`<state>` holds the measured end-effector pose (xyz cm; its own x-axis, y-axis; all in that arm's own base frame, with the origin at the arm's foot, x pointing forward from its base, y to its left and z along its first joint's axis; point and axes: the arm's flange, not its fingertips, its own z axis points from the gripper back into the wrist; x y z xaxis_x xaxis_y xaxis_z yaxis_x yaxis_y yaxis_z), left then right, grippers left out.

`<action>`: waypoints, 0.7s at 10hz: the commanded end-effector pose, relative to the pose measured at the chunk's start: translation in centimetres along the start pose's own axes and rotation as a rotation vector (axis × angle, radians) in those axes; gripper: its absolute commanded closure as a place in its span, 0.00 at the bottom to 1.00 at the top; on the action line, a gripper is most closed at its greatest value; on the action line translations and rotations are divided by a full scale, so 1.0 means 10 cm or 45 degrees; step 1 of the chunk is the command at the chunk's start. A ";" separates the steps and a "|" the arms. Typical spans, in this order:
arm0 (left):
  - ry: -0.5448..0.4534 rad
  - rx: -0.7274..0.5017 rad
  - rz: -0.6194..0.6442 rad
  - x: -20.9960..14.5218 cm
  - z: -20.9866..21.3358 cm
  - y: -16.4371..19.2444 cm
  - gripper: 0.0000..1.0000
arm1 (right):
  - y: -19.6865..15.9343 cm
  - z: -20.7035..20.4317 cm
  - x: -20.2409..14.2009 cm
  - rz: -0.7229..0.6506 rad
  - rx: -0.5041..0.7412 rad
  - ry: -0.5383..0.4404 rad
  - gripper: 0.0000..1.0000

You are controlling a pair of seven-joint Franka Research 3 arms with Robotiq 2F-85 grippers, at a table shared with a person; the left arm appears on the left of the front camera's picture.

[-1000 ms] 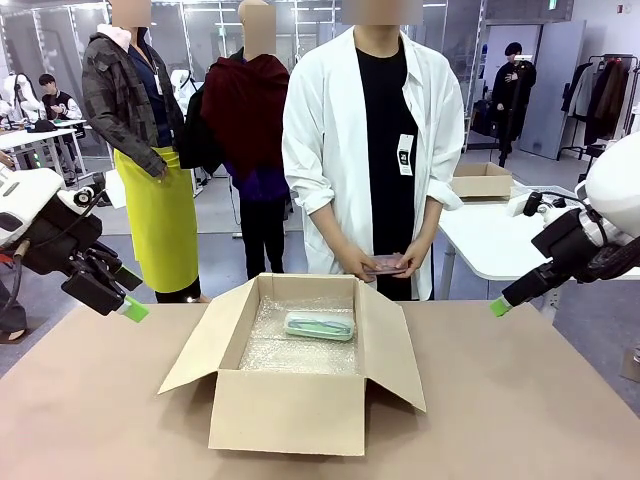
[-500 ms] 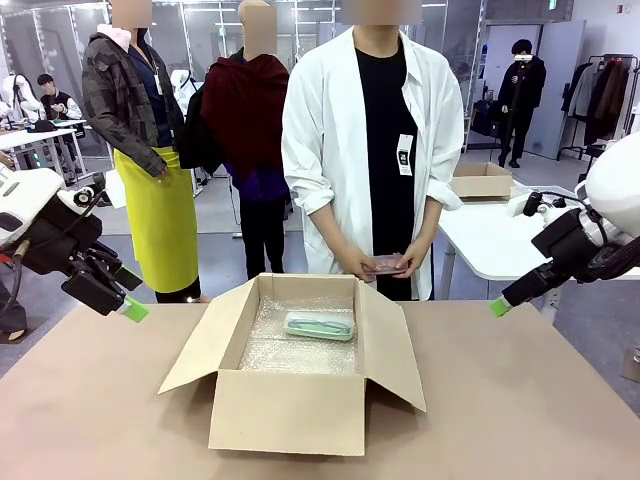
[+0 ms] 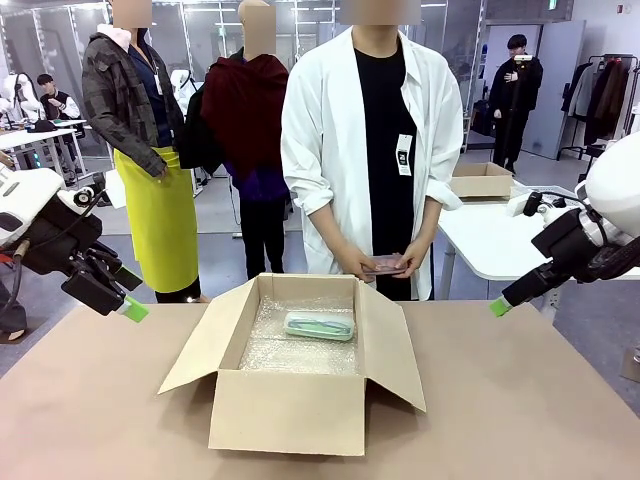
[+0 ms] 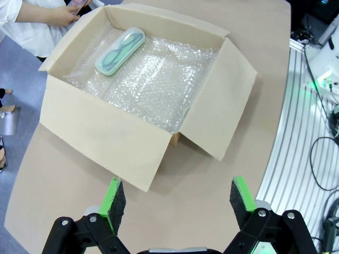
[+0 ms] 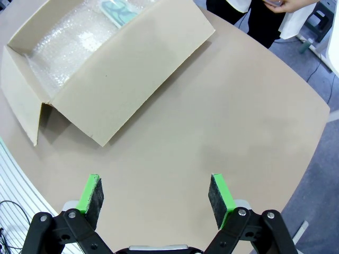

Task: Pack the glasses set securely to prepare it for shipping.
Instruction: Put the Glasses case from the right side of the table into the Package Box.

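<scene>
- Left claw [image 4: 175, 203] and right claw [image 5: 156, 196] are held spread, empty.
- The pink case [image 3: 385, 266] is held in the person's hands [image 3: 356, 264] beyond the box [image 3: 290, 410], nearer the right claw.

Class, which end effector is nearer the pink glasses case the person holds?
Right. The right end effector, open, hangs right of and below the pink case; the left end effector, also open, hangs far left, on the near side of the cardboard box.
</scene>
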<state>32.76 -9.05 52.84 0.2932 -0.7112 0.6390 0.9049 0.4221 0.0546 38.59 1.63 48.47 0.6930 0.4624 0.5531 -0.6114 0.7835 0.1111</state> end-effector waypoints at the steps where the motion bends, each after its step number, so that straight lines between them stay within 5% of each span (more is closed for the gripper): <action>1: -0.016 -0.029 -0.022 -0.02 0.02 0.02 0.00 | 0.01 0.01 0.00 -0.007 -0.004 -0.005 0.00; 7: -0.016 -0.029 -0.022 -0.02 0.02 0.02 0.00 | 0.01 0.01 0.00 -0.007 -0.004 -0.005 0.00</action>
<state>32.76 -9.05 52.84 0.2932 -0.7112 0.6389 0.9049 0.4221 0.0546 38.59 1.63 48.47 0.6930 0.4624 0.5531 -0.6114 0.7835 0.1112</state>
